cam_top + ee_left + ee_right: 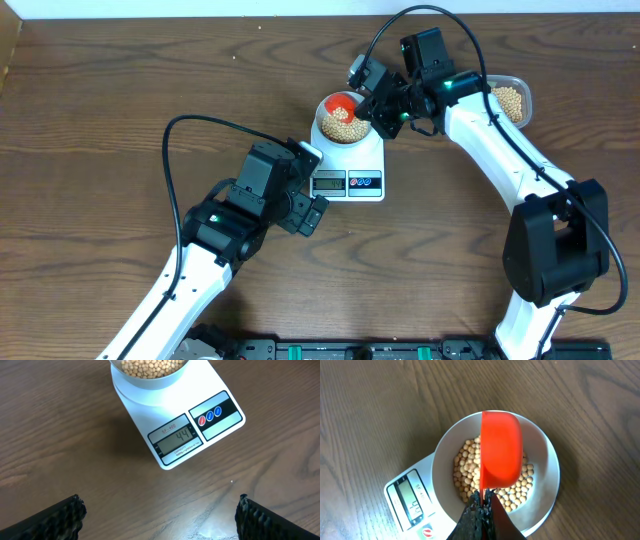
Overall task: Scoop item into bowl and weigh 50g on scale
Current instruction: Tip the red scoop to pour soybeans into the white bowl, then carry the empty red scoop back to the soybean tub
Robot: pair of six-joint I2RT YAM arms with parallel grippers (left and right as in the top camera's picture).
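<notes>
Left jaws wide apart, empty, over the tabletop (60, 435) just in front of the scale (220, 415); display reads 44; pale bowl (546, 462) on the scale, soybeans (465, 470) inside; right jaws clamped on a red scoop (501, 450) tipped sideways above the bowl; right of the scale, a clear tub (527, 98) holds more soybeans.

In the overhead view the scale (372, 158) lies at upper centre of the table (120, 120), with the bowl (323, 127) on its rear part and the beans (351, 129) inside the bowl. The scoop (340, 103) hangs over the bowl's upper left, its handle in the right gripper (380, 110), which reaches in from the right. A tub (527, 95) sits well apart at the upper right, and the left gripper (160, 510) lies just left of the scale's front.
</notes>
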